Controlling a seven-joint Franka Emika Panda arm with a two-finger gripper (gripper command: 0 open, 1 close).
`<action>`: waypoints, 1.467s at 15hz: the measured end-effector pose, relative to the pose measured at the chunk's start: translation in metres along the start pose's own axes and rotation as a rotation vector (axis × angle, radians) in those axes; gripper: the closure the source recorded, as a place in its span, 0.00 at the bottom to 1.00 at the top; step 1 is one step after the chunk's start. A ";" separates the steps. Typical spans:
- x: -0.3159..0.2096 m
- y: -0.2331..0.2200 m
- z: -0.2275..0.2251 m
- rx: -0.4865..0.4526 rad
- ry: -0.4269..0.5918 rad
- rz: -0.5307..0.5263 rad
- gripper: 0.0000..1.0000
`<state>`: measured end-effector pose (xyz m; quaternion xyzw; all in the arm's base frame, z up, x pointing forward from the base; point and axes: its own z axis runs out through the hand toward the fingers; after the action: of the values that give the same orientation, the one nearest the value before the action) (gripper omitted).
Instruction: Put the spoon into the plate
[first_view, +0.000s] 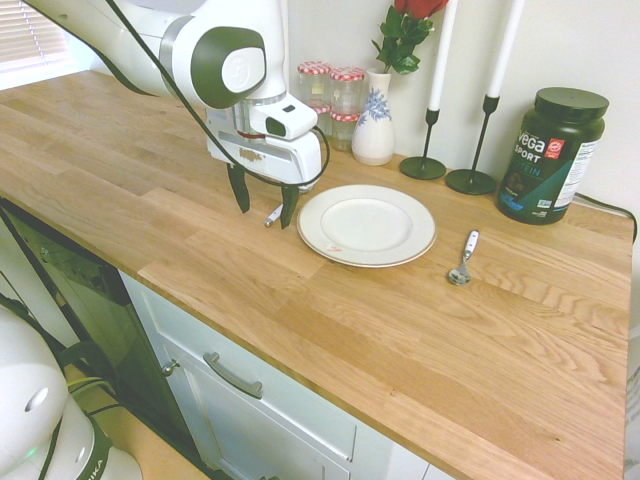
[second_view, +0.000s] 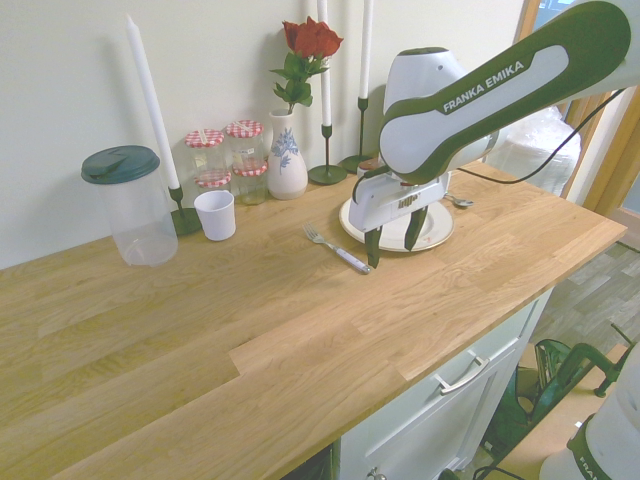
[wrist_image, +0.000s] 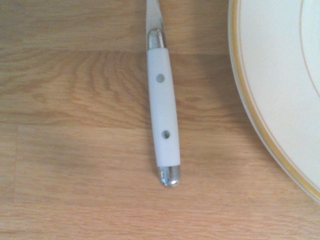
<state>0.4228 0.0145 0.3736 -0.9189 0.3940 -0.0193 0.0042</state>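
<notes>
Exterior views face wall from opposite sides, above countertop (first_view: 230, 260); wrist close overhead; all share plate (first_view: 366, 226).

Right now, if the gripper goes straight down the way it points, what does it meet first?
Probably the bare countertop just in front of the white handle of the fork, beside the plate; the gripper's exact height above it is unclear.

"vega SPORT" on dark tub (first_view: 553, 155), "FRANKA EMIKA" on white robot arm (second_view: 485, 110)
</notes>
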 end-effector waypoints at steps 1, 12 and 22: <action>0.000 0.000 0.000 -0.001 -0.001 0.000 0.00; 0.173 0.066 -0.081 -0.065 0.050 -0.176 0.00; 0.309 0.113 -0.024 -0.058 0.022 -0.161 0.00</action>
<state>0.5530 -0.2872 0.4047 -0.9471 0.3193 -0.0183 -0.0282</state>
